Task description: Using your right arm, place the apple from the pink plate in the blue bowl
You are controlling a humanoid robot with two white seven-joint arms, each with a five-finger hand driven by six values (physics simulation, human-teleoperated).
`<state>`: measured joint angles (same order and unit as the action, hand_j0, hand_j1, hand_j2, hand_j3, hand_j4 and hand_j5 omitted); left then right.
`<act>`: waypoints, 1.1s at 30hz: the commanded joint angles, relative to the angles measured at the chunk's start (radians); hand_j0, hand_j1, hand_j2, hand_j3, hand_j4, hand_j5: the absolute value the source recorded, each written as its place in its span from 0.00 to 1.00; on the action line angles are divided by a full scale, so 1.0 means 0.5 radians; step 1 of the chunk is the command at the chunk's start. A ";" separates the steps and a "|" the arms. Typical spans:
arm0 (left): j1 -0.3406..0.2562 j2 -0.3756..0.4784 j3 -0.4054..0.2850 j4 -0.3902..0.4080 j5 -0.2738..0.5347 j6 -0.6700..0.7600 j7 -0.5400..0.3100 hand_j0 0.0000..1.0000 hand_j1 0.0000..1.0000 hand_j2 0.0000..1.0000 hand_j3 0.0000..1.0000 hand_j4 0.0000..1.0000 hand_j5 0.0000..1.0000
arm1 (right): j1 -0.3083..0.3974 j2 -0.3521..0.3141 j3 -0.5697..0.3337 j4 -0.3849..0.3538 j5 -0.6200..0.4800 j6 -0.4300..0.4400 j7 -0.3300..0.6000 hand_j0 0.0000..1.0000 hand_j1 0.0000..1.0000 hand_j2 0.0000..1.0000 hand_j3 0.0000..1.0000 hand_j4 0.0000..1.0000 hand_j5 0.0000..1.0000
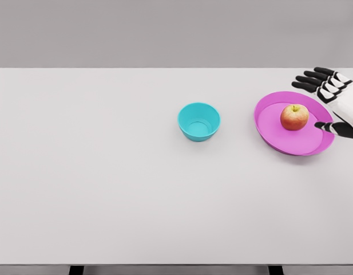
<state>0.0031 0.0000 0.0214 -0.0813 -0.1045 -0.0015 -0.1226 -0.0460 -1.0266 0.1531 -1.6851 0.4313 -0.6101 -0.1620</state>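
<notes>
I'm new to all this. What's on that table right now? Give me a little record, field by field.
surface: white table
apple: red-yellow, resting on the pink plate
pink plate: right part of the table
blue bowl: near the middle, left of the plate, apart from it, looks empty
right hand: at the plate's right edge, fingers spread, holding nothing, not touching the apple
left arm: not in view
task state: apple not yet picked up
</notes>
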 commanded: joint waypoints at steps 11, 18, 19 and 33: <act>0.000 0.000 0.000 0.000 0.000 0.000 0.000 1.00 1.00 1.00 1.00 1.00 1.00 | -0.135 -0.015 -0.012 0.265 -0.028 -0.002 0.827 1.00 1.00 1.00 1.00 1.00 1.00; 0.000 0.000 0.000 0.000 0.000 0.000 0.000 1.00 1.00 1.00 1.00 1.00 1.00 | -0.687 0.065 0.224 0.547 -0.040 -0.002 1.546 1.00 1.00 1.00 1.00 1.00 1.00; 0.000 0.000 0.000 0.000 0.000 0.000 0.000 1.00 1.00 1.00 1.00 1.00 1.00 | -0.822 0.099 0.368 0.652 -0.037 -0.002 1.546 1.00 1.00 1.00 1.00 1.00 1.00; 0.000 0.000 0.000 0.000 0.000 0.000 0.000 1.00 1.00 1.00 1.00 1.00 1.00 | -1.402 0.393 0.927 1.247 -0.028 -0.002 1.546 1.00 1.00 1.00 1.00 1.00 1.00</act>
<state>0.0031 0.0000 0.0214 -0.0813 -0.1045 -0.0015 -0.1226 -0.7501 -0.8386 0.6053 -1.0796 0.4215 -0.6134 0.6106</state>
